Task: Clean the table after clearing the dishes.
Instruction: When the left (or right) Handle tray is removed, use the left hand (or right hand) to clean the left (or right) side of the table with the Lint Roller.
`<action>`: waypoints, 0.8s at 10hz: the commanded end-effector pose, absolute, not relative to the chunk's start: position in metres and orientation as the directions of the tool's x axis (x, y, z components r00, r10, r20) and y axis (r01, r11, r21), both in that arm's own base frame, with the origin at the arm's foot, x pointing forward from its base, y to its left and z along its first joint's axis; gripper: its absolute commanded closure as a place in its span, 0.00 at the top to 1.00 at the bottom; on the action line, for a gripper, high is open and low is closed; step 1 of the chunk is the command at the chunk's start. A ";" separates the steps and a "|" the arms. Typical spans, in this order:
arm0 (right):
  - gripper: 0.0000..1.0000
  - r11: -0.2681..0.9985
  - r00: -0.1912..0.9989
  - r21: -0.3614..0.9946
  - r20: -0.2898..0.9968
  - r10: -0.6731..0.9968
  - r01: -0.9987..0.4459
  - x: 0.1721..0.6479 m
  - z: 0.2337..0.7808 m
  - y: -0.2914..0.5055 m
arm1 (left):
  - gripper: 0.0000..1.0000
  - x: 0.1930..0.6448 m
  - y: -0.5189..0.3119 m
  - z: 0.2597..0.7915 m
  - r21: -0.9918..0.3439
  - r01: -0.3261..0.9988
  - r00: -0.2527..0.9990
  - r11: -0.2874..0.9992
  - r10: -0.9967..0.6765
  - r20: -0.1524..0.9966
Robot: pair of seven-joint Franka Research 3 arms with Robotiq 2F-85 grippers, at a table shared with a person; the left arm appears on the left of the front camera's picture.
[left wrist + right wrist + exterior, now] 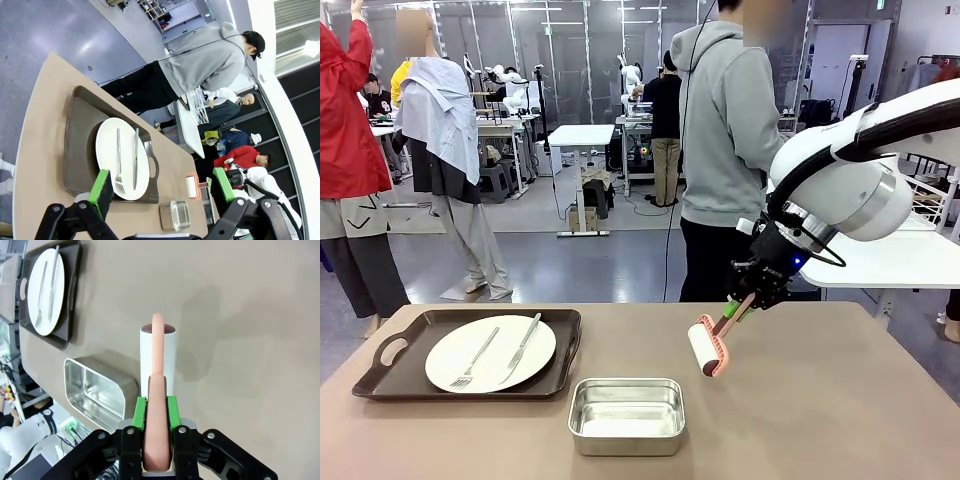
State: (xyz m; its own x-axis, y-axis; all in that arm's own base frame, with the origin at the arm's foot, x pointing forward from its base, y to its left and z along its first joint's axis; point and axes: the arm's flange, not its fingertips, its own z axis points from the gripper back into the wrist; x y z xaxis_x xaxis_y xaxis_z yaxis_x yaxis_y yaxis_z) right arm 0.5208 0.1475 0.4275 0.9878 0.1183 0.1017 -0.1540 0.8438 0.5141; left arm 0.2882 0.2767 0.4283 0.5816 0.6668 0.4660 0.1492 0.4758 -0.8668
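Note:
On the left of the taupe table (840, 420) lies a dark brown tray (568, 335). It carries a white plate (442, 355) with a fork (475, 360) and a knife (523, 347). My right gripper (745, 300) is shut on the pink handle of a white roller (703, 350), right of the table's middle. The roll hangs low over the table; I cannot tell if it touches. In the right wrist view my right gripper (157, 412) clamps that handle, the roller (157, 355) pointing away. My left gripper (161, 185) is open, raised out of the front camera's view.
A small steel pan (626, 415) stands near the front edge, between the tray and the roller. A person in a grey hoodie (725, 120) stands at the far side. A white-topped table (900, 260) sits behind on the right.

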 end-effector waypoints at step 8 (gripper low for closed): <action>0.21 0.828 1.000 0.561 -0.010 0.001 0.005 0.540 0.346 0.076 | 1.00 0.287 0.280 0.430 -0.869 0.163 0.576 0.468 0.670 0.469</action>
State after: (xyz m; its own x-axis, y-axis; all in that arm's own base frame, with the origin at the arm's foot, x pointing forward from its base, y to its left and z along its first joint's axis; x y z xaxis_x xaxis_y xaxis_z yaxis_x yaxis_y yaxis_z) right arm 0.5428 0.0884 0.3592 0.9993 0.0363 -0.0124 -0.0210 0.7887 0.6144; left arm 0.2881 0.2768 0.4283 0.5814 0.6670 0.4660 0.1491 0.4757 -0.8669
